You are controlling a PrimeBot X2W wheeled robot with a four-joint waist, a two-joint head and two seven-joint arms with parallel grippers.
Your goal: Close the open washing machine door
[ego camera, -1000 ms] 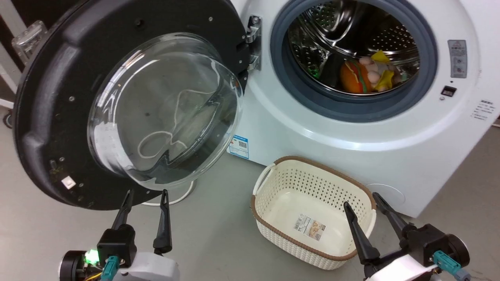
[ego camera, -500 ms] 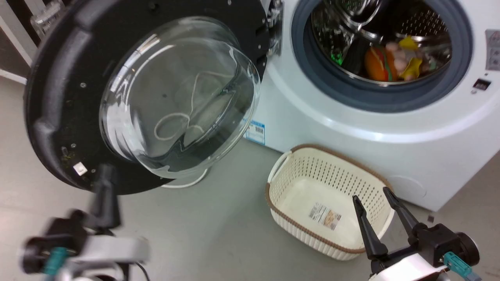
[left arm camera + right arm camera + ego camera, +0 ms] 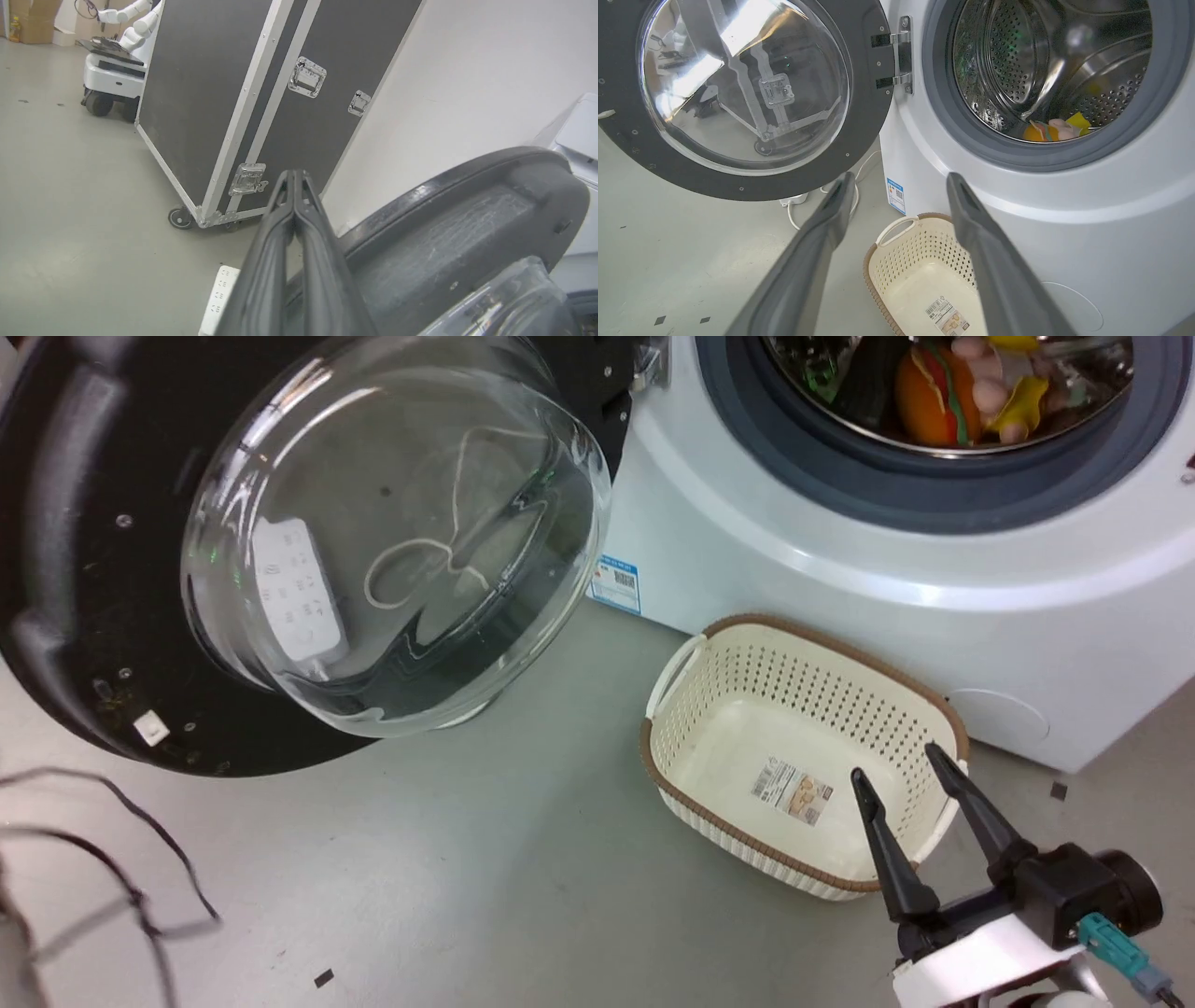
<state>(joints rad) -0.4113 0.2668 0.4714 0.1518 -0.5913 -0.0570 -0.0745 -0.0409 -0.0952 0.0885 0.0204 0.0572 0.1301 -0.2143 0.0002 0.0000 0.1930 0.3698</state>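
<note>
Since a second ago the head camera has swung, so the washing machine now sits higher in its view. The left gripper, then spread under the washing machine door, now has its fingers pressed together.

Head view: the door stands wide open to the left of the porthole, its glass bowl bulging toward the camera. Soft toys lie in the drum. A cream perforated basket sits on the floor before the machine. The right gripper hangs at the lower right over the basket's near edge, fingers apart and empty. Black cables loop at the lower left.

Left wrist view: the closed fingers point up past the door's black outer edge, just beside it; contact cannot be told. A dark flight case stands behind.

Right wrist view: the spread fingers frame the machine's front, with the door swung out on its metal hinge.
</note>
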